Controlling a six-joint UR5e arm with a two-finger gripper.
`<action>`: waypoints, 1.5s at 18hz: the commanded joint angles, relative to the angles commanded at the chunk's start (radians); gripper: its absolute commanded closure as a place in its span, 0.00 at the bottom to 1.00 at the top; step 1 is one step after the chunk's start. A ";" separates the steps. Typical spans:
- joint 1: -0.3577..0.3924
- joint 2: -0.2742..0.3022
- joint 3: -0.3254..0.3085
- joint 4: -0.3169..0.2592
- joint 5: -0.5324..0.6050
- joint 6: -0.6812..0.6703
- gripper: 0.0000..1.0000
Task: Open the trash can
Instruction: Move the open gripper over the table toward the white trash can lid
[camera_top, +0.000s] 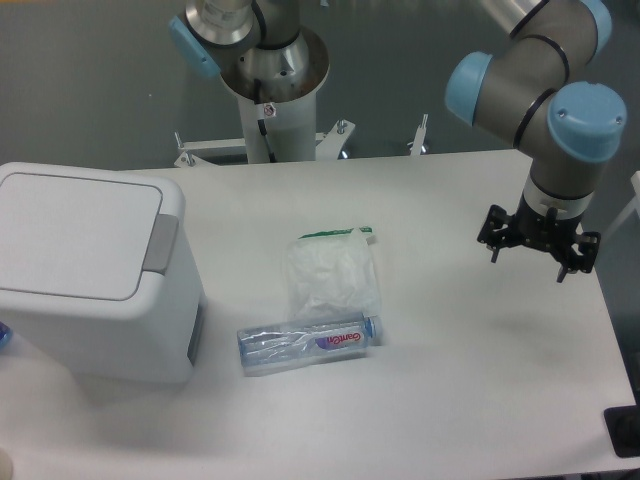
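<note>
While trash can (85, 270) sits lid-shut at white worktop (450, 390) left edge, tool (537, 252) hovers far right, fingers spread wide, empty; grey floor behind.

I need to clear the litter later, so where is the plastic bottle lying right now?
The plastic bottle lies on its side near the table's middle, just in front of the crumpled plastic bag and right of the trash can.

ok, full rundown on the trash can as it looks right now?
The trash can is a large boxy white bin, plastic by the look, with rounded corners. Its flat white lid is shut, with a grey rectangular push tab at the lid's right edge. It stands upright on the white table at the left, partly cut off by the frame. Nothing touches it; the gripper hangs far right.
</note>
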 joint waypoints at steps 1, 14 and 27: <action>-0.002 0.000 -0.002 0.000 0.000 0.000 0.00; -0.040 0.182 -0.173 0.000 -0.009 -0.103 0.00; -0.237 0.275 -0.089 -0.193 -0.316 -0.538 0.00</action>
